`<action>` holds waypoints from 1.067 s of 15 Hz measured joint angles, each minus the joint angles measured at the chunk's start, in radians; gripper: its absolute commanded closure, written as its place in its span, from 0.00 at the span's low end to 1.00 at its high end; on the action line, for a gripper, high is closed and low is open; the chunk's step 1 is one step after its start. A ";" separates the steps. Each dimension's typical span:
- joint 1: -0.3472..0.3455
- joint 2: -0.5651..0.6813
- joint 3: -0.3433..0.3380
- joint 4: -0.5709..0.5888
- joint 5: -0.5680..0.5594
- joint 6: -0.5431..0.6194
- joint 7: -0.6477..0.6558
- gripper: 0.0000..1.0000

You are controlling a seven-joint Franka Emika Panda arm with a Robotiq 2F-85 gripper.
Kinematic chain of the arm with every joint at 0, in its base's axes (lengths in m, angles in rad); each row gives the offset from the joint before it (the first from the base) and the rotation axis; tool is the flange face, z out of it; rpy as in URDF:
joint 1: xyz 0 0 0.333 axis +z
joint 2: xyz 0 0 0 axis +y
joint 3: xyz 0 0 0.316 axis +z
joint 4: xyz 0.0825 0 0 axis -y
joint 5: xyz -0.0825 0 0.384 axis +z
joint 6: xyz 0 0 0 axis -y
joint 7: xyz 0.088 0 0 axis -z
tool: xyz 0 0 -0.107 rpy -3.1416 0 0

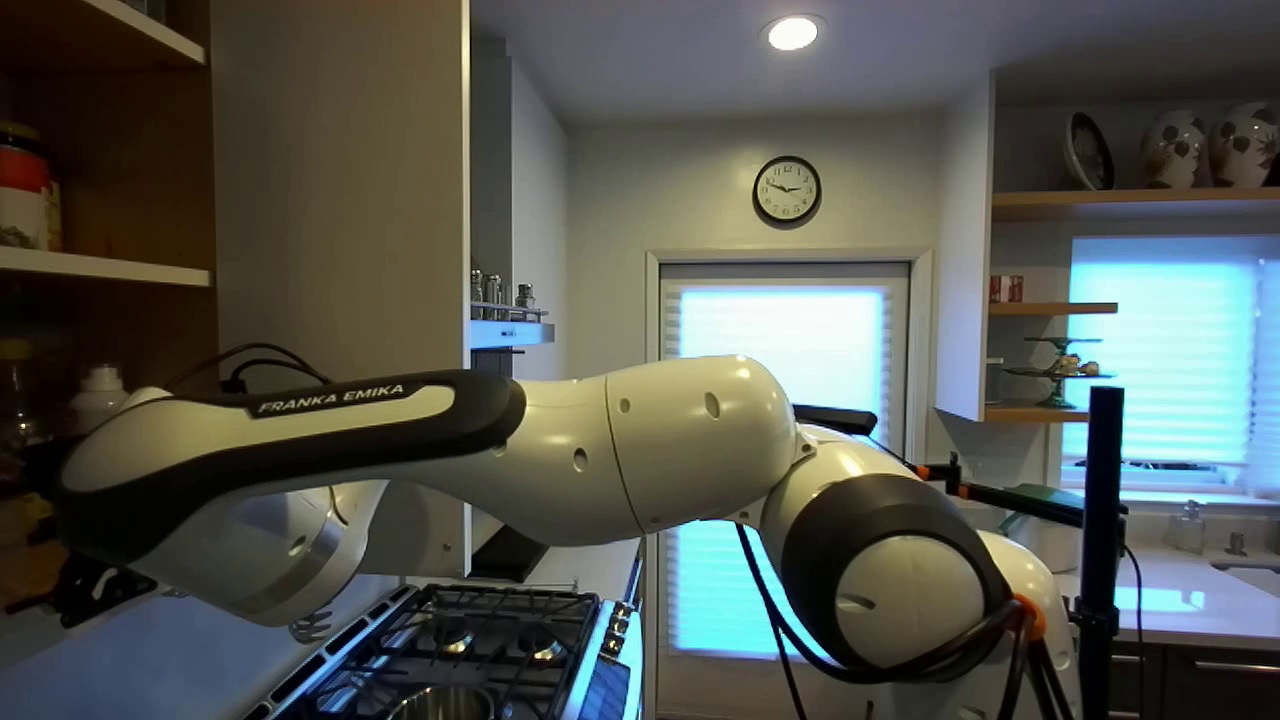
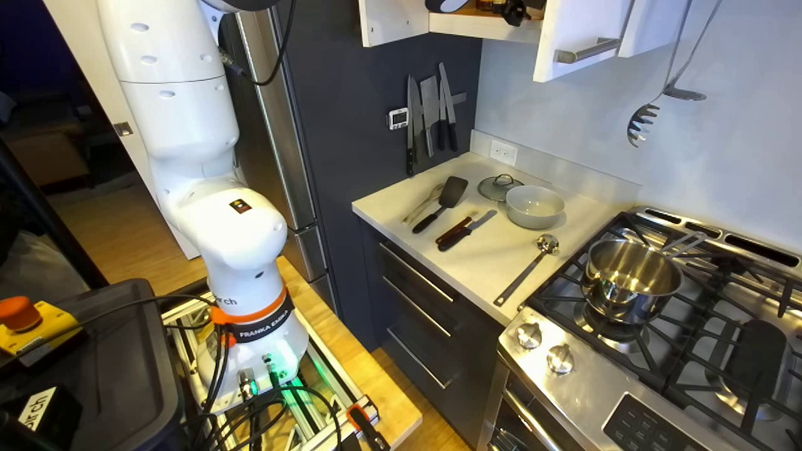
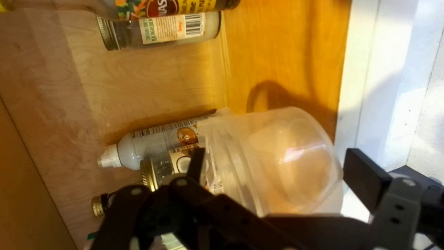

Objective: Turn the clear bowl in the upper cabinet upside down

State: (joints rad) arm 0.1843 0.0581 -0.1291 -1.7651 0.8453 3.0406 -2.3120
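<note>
Jaws stand wide apart, one to each side of the clear bowl [image 3: 295, 163], and cover its near edge; whether they touch it I can't tell. The bowl is rim-up in the mouth of the upper cabinet [image 3: 284, 41]. Behind the bowl, a white-capped bottle [image 3: 163, 137] and a gold-lidded jar [image 3: 163, 170] are partly hidden. In both exterior views I can't make the bowl out.

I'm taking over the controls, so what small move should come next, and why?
Probably close the black two-fingered gripper gently: in the wrist view its fingers stand apart on either side of the clear, rounded, plastic-looking bowl, though contact can't be judged.
</note>
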 measured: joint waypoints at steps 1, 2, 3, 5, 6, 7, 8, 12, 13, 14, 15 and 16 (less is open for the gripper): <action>0.000 0.000 0.000 -0.002 -0.011 0.000 0.016 0.00; 0.000 0.000 0.000 -0.003 -0.019 0.000 0.028 0.00; 0.000 0.000 0.000 -0.003 -0.027 0.000 0.040 0.00; 0.000 0.000 0.000 -0.004 -0.046 0.000 0.066 0.00; 0.000 0.000 0.000 -0.005 -0.056 0.000 0.080 0.00; 0.000 0.000 -0.001 -0.008 -0.065 0.000 0.093 0.00; 0.000 -0.001 -0.001 -0.013 -0.078 -0.001 0.106 0.00; 0.000 -0.003 -0.008 -0.032 -0.139 -0.004 0.174 0.00; 0.000 -0.003 -0.010 -0.034 -0.150 -0.005 0.188 0.00; 0.000 -0.004 -0.011 -0.035 -0.160 -0.005 0.201 0.00; 0.000 -0.007 -0.011 -0.035 -0.169 -0.005 0.213 0.00; 0.000 -0.011 -0.013 -0.036 -0.180 -0.007 0.225 0.00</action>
State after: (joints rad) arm 0.1842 0.0473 -0.1421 -1.8006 0.6656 3.0340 -2.0870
